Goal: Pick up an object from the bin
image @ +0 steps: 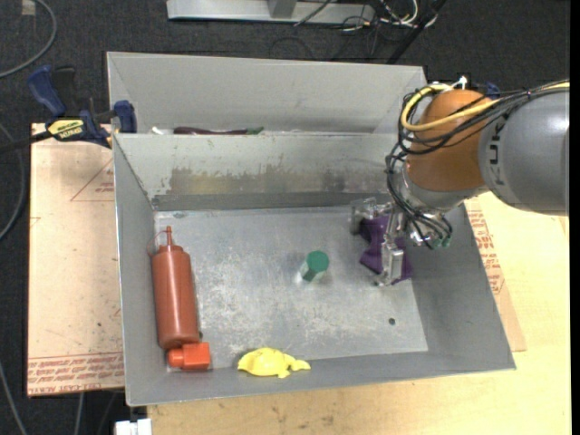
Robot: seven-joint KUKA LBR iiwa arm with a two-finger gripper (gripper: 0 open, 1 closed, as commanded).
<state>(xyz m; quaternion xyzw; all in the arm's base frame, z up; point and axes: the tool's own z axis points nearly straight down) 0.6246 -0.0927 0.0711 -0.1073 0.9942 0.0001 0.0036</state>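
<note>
Purple plastic, an irregular lump [372,259], sits on the right of the grey metal bin's [272,324] floor. My claw [391,277] is down right against it. I cannot tell whether the claw is open or closed, nor whether it grips the lump. A small green cylinder [315,264] stands near it, toward the bin's middle. Well apart, a reddish-brown squeeze bottle with an orange cap [177,295] lies along the left wall, and a floppy yellow thing [270,362] lies at the front edge.

Even overhead light; soft shadows; dull sheen on bin [272,181] back wall.
</note>
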